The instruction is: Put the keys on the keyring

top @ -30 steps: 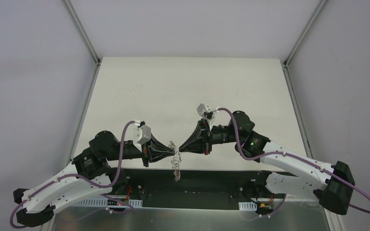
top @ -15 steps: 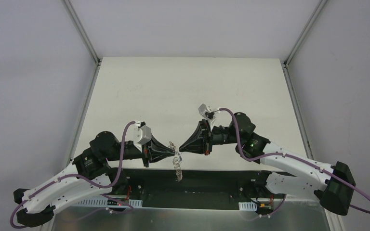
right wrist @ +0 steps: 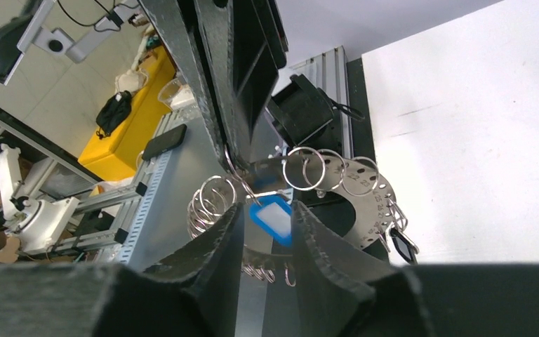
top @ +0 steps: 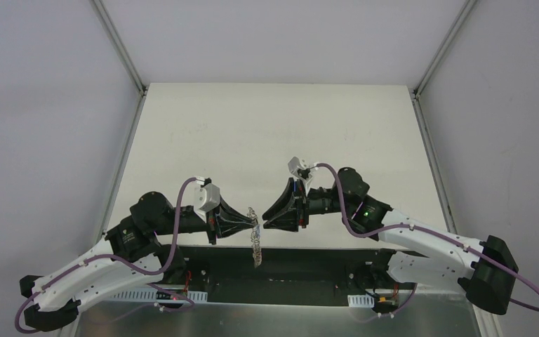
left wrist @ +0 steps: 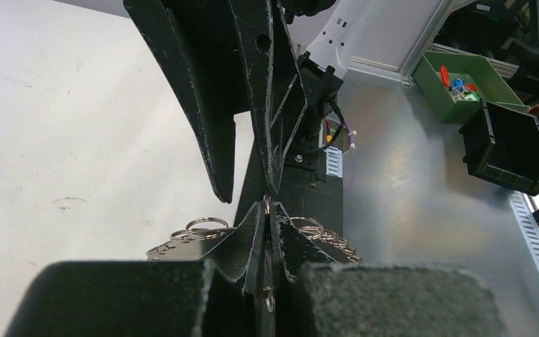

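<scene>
- Top external: the keyring point(top: 255, 239) hangs on edge at the table's point(top: 274, 133) near edge, long axis running near to far. Both arms lie low with elbows out. The left gripper point(top: 250, 226) meets the keyring from the left, the right gripper point(top: 264, 220) from the right.
- Left wrist: the left gripper point(left wrist: 267, 207) is clamped on the keyring's point(left wrist: 268, 281) thin plate, wire loops fanning to both sides. The right gripper point(left wrist: 245, 193) points across at it. Right of the keyring, well apart, a green bin point(left wrist: 435, 70) holds small bits, and a black bin's point(left wrist: 509, 144) contents are unclear.
- Right wrist: between the right gripper's open fingers shows the blue-tagged key point(right wrist: 272, 221), face up, in front of the keyring point(right wrist: 354, 193). The black-tagged key point(right wrist: 401, 243) hangs at the keyring's right edge. The left gripper point(right wrist: 231, 140) reaches in from the opposite side.
</scene>
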Robot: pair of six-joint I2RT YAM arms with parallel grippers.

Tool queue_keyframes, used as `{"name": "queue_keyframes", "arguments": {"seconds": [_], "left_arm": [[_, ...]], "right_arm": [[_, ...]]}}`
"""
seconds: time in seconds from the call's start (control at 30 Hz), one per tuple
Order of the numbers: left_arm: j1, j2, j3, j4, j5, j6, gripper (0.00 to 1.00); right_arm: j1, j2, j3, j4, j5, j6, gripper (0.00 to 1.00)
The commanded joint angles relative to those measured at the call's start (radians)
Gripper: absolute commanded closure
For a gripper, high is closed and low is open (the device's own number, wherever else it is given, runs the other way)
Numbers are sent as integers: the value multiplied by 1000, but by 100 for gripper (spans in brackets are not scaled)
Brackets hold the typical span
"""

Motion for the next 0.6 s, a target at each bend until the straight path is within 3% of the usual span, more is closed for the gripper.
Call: {"name": "queue_keyframes", "arguments": {"seconds": [0.0,0.3,0.57], "left_arm": [[-11,-8,10,82,22,3,100],[-12,-6,14,112,36,-3,100],[-11,1,13,149,60,-22,100]], "right_arm": [[7,-56,13,-19,5,-95,62],[9,-83,123,-247,51,-323,54],[13,-45,207,-313,-95,-459,55]]}}
